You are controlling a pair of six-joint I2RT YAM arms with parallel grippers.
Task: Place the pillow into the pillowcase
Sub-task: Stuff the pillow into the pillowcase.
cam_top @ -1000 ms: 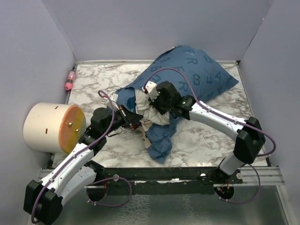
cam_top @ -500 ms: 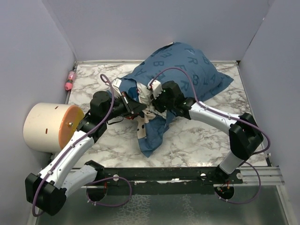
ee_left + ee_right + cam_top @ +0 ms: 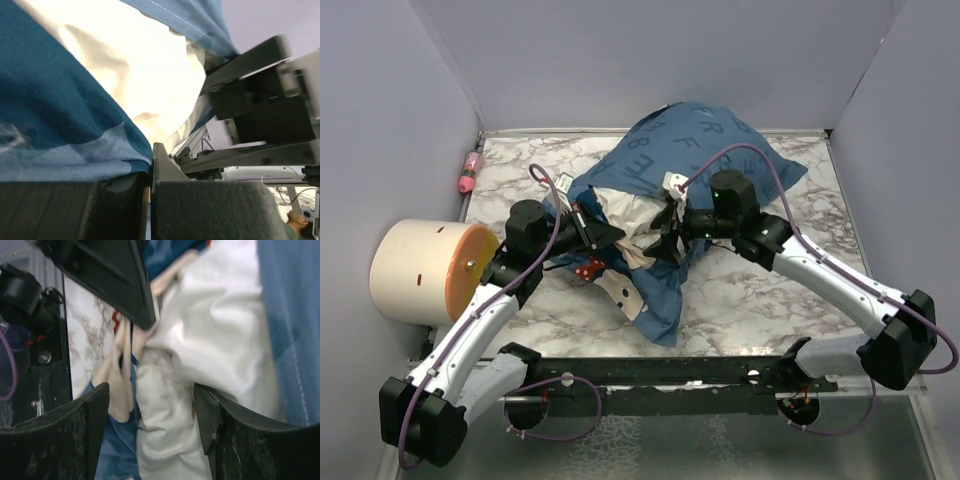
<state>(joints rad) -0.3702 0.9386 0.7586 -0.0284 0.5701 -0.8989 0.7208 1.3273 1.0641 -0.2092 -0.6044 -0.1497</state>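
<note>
Two sets of jaws meet at the sack's mouth. Most of the pillow [image 3: 638, 215] sits inside the pillowcase [image 3: 705, 140], whose bulk runs from mid-counter [image 3: 760, 290] away toward the far right. Only the white near end shows, facing my side. My left jaws are pinched together on the blue hem, just left of that end. My right jaws stand apart with white fabric bulging between them, so I judge the right arm best placed to push along the long axis

Pale lilac walls [image 3: 620, 50] enclose a grey-veined marble tabletop [image 3: 750, 300], evenly lit.
</note>
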